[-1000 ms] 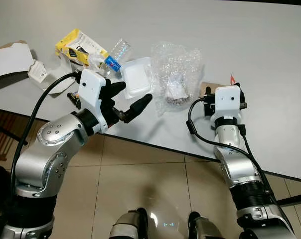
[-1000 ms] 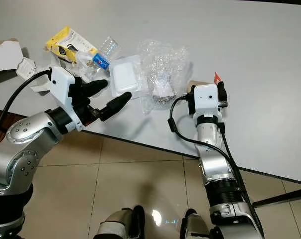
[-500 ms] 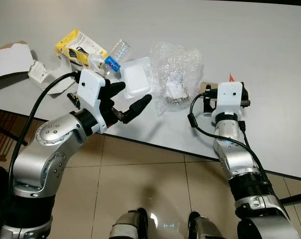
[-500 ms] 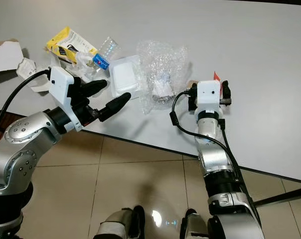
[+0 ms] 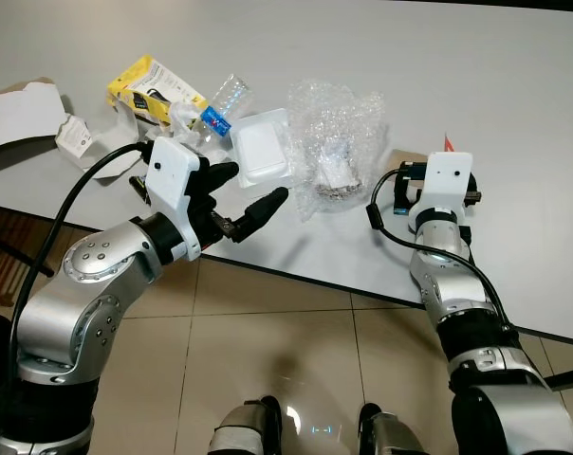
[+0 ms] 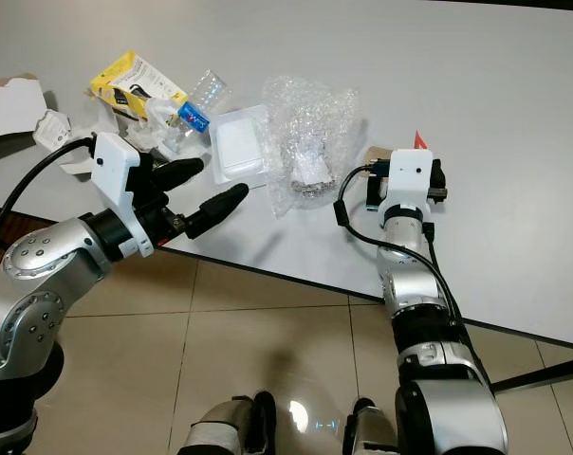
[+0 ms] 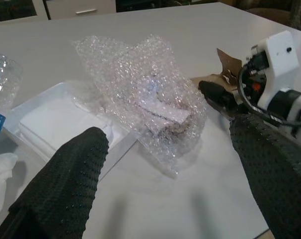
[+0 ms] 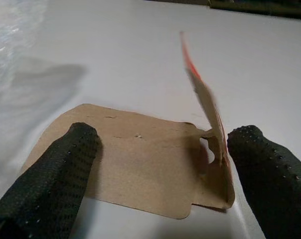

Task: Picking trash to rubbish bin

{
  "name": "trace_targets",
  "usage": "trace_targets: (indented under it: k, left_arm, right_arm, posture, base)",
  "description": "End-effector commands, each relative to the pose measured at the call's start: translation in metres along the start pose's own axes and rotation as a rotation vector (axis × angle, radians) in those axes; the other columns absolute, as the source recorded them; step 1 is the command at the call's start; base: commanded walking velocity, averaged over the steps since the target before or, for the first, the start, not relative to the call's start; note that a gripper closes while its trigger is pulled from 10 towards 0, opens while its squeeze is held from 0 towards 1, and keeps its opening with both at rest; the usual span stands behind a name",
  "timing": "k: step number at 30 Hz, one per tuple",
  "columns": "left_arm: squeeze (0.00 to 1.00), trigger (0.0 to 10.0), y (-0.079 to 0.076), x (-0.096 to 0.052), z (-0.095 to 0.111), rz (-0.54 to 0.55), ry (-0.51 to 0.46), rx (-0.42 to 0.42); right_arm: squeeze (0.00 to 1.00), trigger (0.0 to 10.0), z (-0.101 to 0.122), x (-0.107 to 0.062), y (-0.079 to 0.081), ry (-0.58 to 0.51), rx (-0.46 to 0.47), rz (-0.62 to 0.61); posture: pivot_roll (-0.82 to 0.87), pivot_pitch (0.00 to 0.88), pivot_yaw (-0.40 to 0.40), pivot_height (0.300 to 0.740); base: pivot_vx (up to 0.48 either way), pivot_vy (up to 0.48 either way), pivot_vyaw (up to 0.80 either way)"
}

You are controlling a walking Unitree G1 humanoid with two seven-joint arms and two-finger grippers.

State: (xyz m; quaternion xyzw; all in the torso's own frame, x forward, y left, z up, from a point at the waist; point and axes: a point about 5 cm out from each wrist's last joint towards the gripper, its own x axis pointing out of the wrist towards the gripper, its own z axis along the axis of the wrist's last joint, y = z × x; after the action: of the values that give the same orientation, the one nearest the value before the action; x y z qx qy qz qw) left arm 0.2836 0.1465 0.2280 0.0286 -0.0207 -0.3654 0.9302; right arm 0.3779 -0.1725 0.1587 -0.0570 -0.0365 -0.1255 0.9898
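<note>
Nothing's binned yet, whole pile still on the white table [image 5: 514,85]. Right gripper [image 8: 160,164] is spread wide around the flat brown cardboard tag with a red-edged flap [image 8: 140,159]. Left gripper [image 5: 244,194] gapes wide too, with the crumpled clear bubble wrap [image 5: 336,142] at its 2 o'clock.

White counter [image 5: 514,85]; clear bubble wrap [image 5: 336,142]; white tray [image 5: 260,150]; yellow-black box [image 5: 152,88]; brown cardboard [image 8: 140,164], red edge; black tool fingers [image 7: 66,184]; beige floor tiles [image 5: 268,351].
</note>
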Motion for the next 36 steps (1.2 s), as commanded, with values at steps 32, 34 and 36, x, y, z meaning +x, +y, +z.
trace_targets:
  k: [32,34,36]
  left_arm:
    - [0.00,10.0,0.000,-0.007,0.001,0.004,0.023,0.012]
    - [0.00,10.0,0.000,-0.007,0.002,0.005,0.022,0.013]
    - [0.00,10.0,0.000,-0.007,0.002,0.005,0.020,0.013]
  right_arm:
    - [0.00,0.0,-0.040,-0.004,-0.006,0.180,0.196,-0.010]
    - [0.00,0.0,-0.040,-0.004,-0.006,0.180,0.195,-0.011]
    - [0.00,0.0,-0.041,-0.004,-0.006,0.179,0.195,-0.012]
  posture:
    - [0.29,0.251,0.154,0.740]
    - [0.29,0.251,0.154,0.740]
    - [0.29,0.249,0.154,0.740]
  base:
    - [0.000,0.000,0.00]
    - [0.000,0.000,0.00]
    - [0.000,0.000,0.00]
